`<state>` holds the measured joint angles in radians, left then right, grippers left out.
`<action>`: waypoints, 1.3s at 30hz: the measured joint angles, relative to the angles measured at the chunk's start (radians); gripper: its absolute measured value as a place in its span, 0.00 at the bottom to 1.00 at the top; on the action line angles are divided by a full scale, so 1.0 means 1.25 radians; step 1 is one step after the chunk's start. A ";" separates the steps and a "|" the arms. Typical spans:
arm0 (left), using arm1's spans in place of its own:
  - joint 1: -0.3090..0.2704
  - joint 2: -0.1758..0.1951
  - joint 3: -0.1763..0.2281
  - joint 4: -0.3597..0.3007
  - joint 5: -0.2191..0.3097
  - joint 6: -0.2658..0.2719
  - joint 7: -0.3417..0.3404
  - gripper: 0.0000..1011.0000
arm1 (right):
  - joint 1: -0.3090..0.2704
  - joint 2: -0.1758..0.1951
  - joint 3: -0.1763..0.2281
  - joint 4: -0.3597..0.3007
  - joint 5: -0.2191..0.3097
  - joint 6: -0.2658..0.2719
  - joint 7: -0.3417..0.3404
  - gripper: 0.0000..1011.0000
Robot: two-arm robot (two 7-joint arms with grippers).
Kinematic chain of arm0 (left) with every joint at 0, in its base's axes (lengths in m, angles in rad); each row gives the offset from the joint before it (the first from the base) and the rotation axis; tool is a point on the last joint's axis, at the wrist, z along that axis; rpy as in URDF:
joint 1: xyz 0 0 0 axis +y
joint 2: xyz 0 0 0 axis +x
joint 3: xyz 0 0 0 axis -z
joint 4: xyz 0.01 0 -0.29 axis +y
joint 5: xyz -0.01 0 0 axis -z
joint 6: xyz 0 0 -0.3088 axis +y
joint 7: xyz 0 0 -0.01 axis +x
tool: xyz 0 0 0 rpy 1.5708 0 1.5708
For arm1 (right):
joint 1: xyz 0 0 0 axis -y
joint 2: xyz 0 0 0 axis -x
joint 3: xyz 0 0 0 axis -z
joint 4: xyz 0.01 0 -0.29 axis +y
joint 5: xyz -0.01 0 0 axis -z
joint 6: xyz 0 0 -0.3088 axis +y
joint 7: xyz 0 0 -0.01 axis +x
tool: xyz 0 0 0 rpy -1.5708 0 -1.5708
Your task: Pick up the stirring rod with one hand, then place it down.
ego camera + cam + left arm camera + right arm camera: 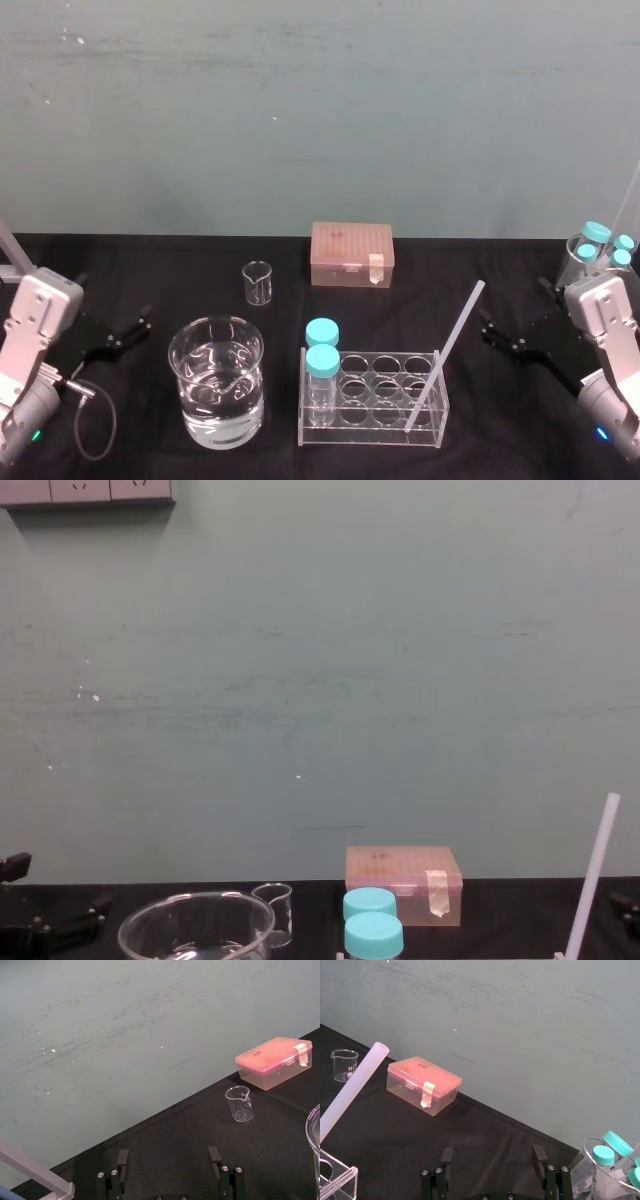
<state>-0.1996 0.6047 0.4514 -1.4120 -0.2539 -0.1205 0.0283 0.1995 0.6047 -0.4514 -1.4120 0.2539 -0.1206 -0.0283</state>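
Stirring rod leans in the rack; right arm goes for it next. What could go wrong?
The stirring rod leans in a corner slot of the rack; pulling straight up may bind it and drag or tip the rack.
If the rack shifts, the two blue-capped bottles in it could topple toward the beaker of water.
The right gripper, fingers open, may let the slanted rod slip unless it closes squarely.
The left gripper sits parked at the left.

Bare table [482, 402] between rack [372, 416], right tool [488, 330]
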 joint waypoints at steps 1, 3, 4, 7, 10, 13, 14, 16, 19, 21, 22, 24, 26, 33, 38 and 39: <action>0.000 0.000 0.000 0.000 0.000 0.000 0.000 0.99 | 0.000 0.000 0.000 0.000 0.000 0.000 0.000 0.99; 0.000 0.000 0.000 0.000 0.000 0.000 0.000 0.99 | 0.000 0.000 0.000 0.000 0.000 0.000 0.000 0.99; 0.000 0.000 0.000 0.000 0.000 0.000 0.000 0.99 | 0.000 0.000 0.000 0.000 0.000 0.000 0.000 0.99; 0.000 0.000 0.000 0.000 0.000 0.000 0.000 0.99 | 0.000 0.000 0.000 0.000 0.000 0.000 0.000 0.99; 0.000 0.000 0.000 0.000 0.000 0.000 0.000 0.99 | 0.000 0.000 0.000 0.000 0.000 0.000 0.000 0.99; 0.000 0.000 0.000 0.000 0.000 0.000 0.000 0.99 | 0.000 0.000 0.000 0.000 0.000 0.000 0.000 0.99; 0.000 0.000 0.000 0.000 0.000 0.000 0.000 0.99 | 0.000 0.000 0.000 0.000 0.000 0.000 0.000 0.99; 0.000 0.000 0.000 0.000 0.000 0.000 0.000 0.99 | 0.000 0.000 0.000 0.000 0.000 0.000 0.000 0.99; 0.000 0.000 0.000 0.000 0.000 0.000 0.000 0.99 | 0.000 0.000 0.000 0.000 0.000 0.000 0.000 0.99; 0.000 0.000 0.000 0.000 0.000 0.000 0.000 0.99 | 0.000 0.000 0.000 0.000 0.000 0.000 0.000 0.99; 0.000 0.000 0.000 0.000 0.000 0.000 0.000 0.99 | 0.000 0.000 0.000 0.000 0.000 0.000 0.000 0.99; 0.000 0.000 0.000 0.000 0.000 0.000 0.000 0.99 | 0.000 0.000 0.000 0.000 0.000 0.000 0.000 0.99; 0.000 0.000 0.000 0.000 0.000 0.000 0.000 0.99 | 0.000 0.000 0.000 0.000 0.000 0.000 0.000 0.99; 0.000 0.000 0.000 0.000 0.000 0.000 0.000 0.99 | -0.021 0.015 0.060 -0.026 0.023 -0.052 0.002 0.99; 0.000 0.000 0.000 0.000 0.000 0.000 0.000 0.99 | -0.040 0.026 0.106 -0.077 0.083 -0.099 0.049 0.99; 0.000 0.000 0.000 0.000 0.000 0.000 0.000 0.99 | -0.050 0.031 0.120 -0.098 0.123 -0.111 0.083 0.99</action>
<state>-0.1995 0.6047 0.4514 -1.4120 -0.2539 -0.1205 0.0283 0.1373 0.6440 -0.3015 -1.5344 0.4071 -0.2599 0.0755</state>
